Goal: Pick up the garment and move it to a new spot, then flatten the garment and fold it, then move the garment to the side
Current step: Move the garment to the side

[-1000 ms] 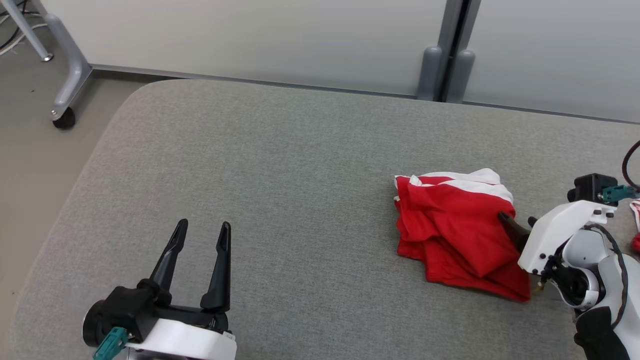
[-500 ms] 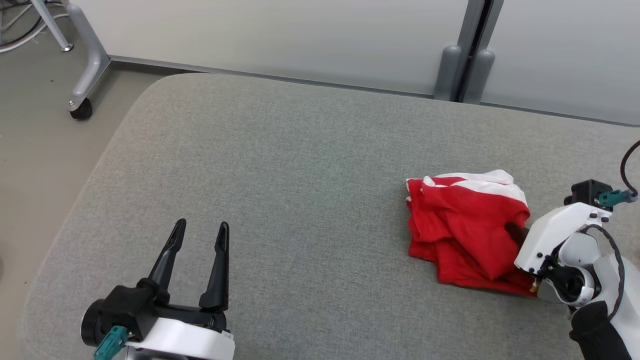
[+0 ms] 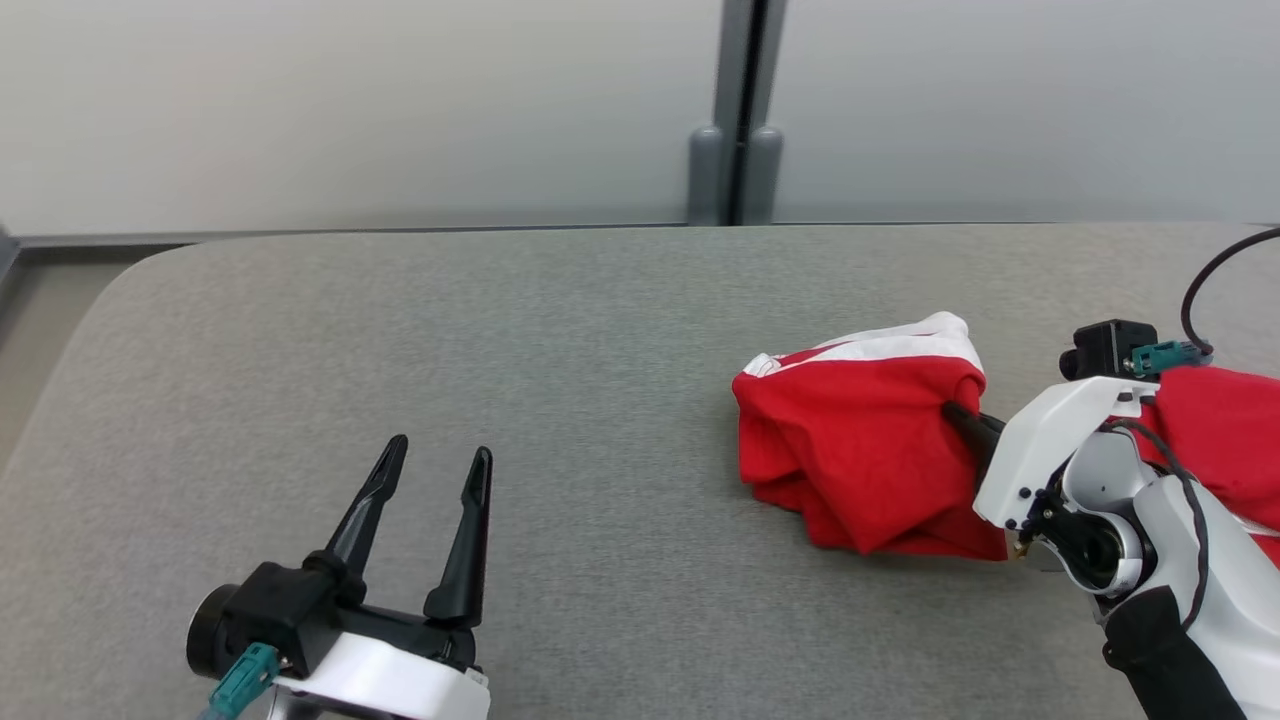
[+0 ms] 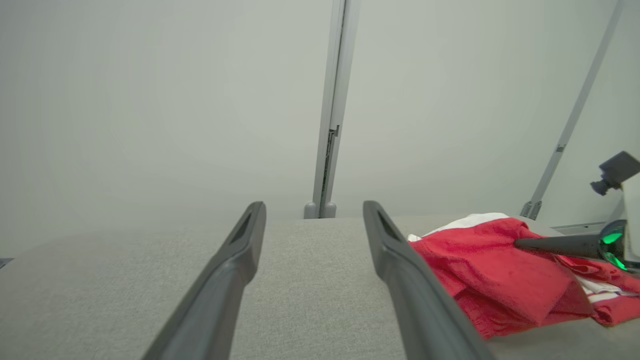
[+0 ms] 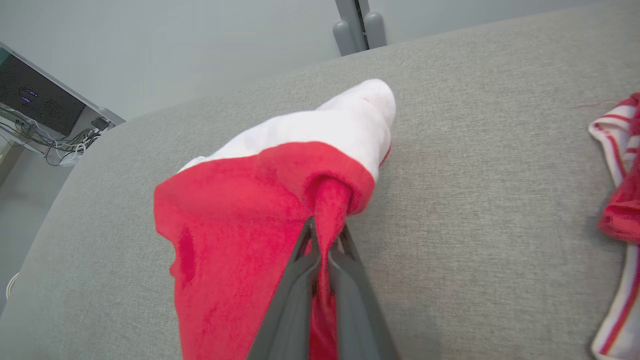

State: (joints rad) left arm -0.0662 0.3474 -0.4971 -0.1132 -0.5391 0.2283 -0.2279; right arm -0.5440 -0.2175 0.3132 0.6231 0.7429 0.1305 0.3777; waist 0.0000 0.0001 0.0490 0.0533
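Observation:
The garment is a crumpled red piece with a white band, lying right of centre on the grey padded table. My right gripper is shut on a pinched fold at its right edge, and the cloth bunches up around the fingers. The right wrist view shows the fold squeezed between the dark fingers, with the garment draped to the left. My left gripper stands open over bare table at the lower left. From the left wrist, the garment lies to the right of the left gripper.
A second red cloth with red-and-white striped trim lies at the table's right edge behind my right arm, also seen as striped trim in the right wrist view. Pale wall panels with a grey post stand behind the table.
My right gripper has shut on the garment's right edge and the cloth has bunched and lifted a little. The head camera has turned, shifting the whole scene. The left gripper stays open.

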